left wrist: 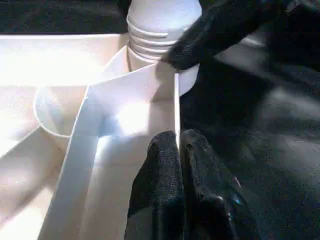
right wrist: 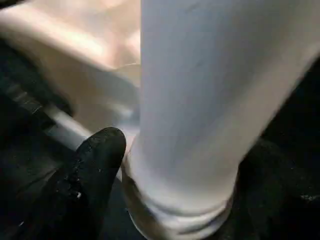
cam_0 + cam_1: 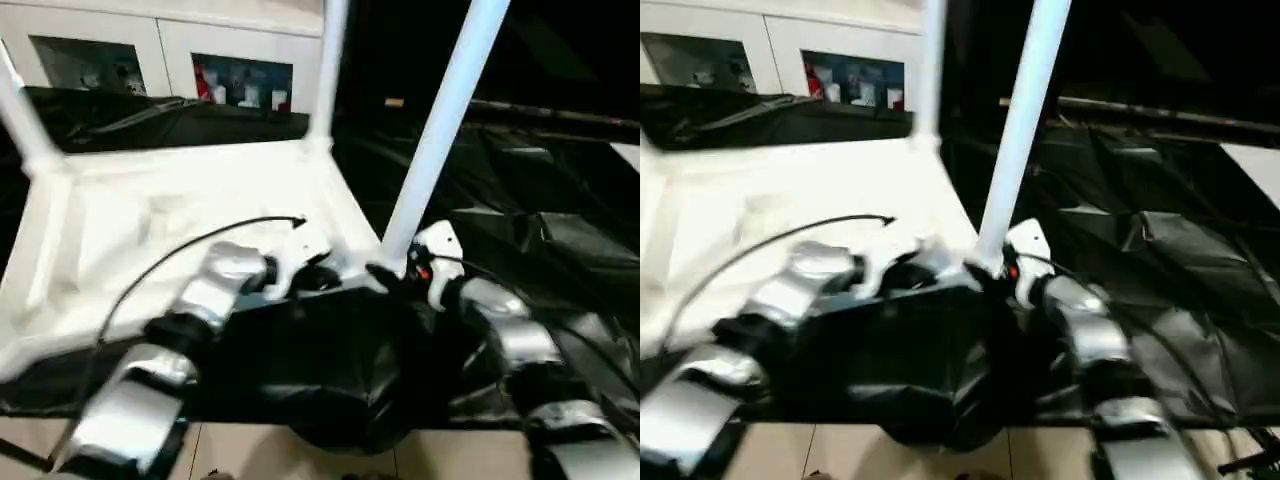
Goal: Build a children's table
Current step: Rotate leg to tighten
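Note:
The children's table lies upside down on the black-draped work table, its white ribbed underside facing up. Three white legs stand in corner sockets: one at the far left, one at the back, one at the near right corner. My left gripper is shut on the tabletop's thin rim wall close to that near right corner. My right gripper sits at the base of the near right leg, closed on it, with a jaw on either side of it. One black finger stands beside the leg's ribbed collar.
Crumpled black cloth covers the work table to the right and in front of the tabletop. A white cabinet with glass doors stands behind. Light floor shows below the table's near edge. A black cable arcs over my left forearm.

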